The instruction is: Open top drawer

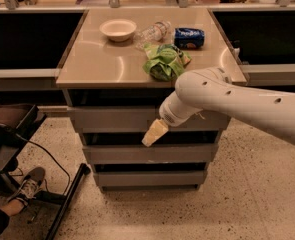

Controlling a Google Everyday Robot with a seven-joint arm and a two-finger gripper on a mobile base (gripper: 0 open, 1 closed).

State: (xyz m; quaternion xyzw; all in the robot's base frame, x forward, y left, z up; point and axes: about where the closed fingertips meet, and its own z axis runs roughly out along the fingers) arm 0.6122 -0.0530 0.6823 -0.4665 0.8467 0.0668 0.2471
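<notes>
- The claw (pixel 155 133) is seen at the lower edge of the top drawer (pixel 114 119), partly over the dark gap beneath it; whether it is apart or together cannot be told.
- The white arm (pixel 237 104) is extended to the claw from 2 o'clock, across the drawer's right end.
- The top drawer is found directly under the desk (pixel 92 64), with the middle drawer front (pixel 137 154) and bottom drawer front (pixel 147 178) stacked at 6 o'clock.
- A green bag (pixel 163 62) is placed on the desk at 12 o'clock from the claw.
- A bowl (pixel 118 29) is set at 11 o'clock, a clear bottle (pixel 153 32) beside it, and a blue can (pixel 189 37) at 1 o'clock.
- A shoe (pixel 29 186) is seen on the floor at 8 o'clock.
</notes>
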